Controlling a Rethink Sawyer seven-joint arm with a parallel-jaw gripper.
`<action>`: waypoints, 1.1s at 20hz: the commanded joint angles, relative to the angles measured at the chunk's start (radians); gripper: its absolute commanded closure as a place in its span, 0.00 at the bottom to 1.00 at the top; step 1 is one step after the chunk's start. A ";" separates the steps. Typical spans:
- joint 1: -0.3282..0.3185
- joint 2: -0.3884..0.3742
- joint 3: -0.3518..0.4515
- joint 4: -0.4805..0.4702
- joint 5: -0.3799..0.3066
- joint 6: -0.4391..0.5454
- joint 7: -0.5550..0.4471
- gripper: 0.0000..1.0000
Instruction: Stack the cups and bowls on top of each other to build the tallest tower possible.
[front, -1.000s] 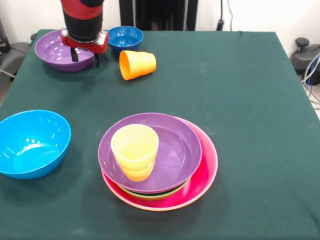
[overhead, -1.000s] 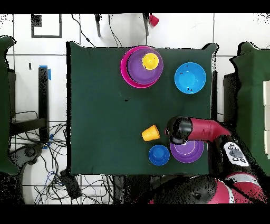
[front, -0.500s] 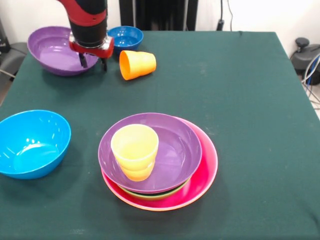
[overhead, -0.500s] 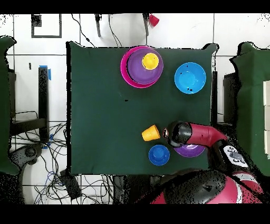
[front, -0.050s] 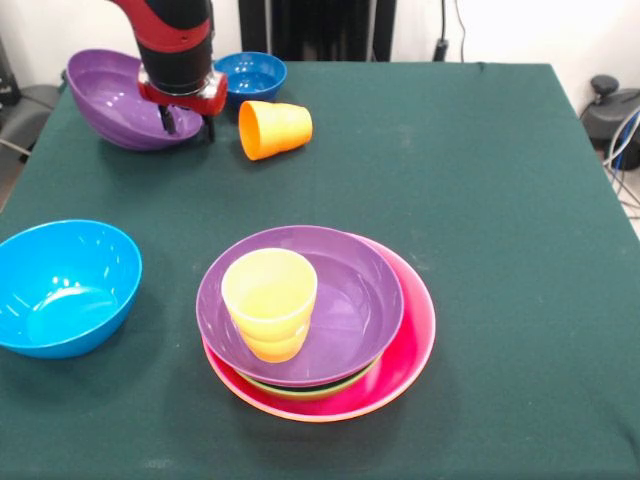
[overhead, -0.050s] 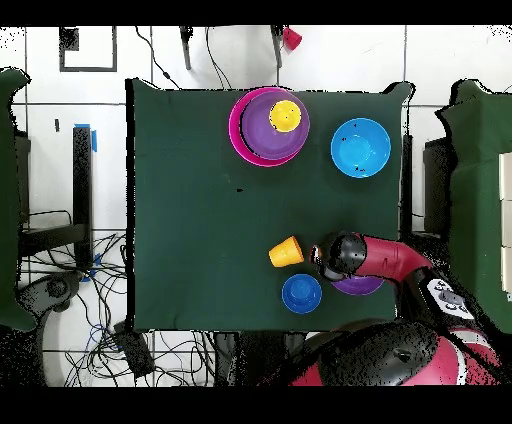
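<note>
At far corner, open gripper (front, -0.050s: 186, 122) presses on tilted purple bowl (front, -0.050s: 112, 95) rim; arm hides much overhead.

Glossy plastic bowls (front, -0.050s: 65, 285), matt cloth table (front, -0.050s: 480, 200)

- Pink bowl (overhead, -0.050s: 236, 128) holds purple bowl (overhead, -0.050s: 262, 135); yellow cup (overhead, -0.050s: 285, 116) inside.
- Light blue bowl (overhead, -0.050s: 360, 148) beside it, apart.
- Orange cup (overhead, -0.050s: 285, 253) on its side.
- Dark blue bowl (overhead, -0.050s: 301, 293) near the arm (overhead, -0.050s: 375, 258).

Green table (front, -0.050s: 480, 200): tower (front, -0.050s: 400, 360), light-blue bowl (front, -0.050s: 60, 285), orange cup (front, -0.050s: 275, 128), dark-blue bowl (front, -0.050s: 250, 75).
</note>
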 joint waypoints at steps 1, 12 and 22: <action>0.016 0.046 0.082 0.012 -0.025 -0.057 0.007 0.00; 0.027 0.013 0.090 0.017 -0.040 -0.037 -0.026 1.00; 0.055 -0.130 0.125 0.033 0.038 0.105 -0.032 1.00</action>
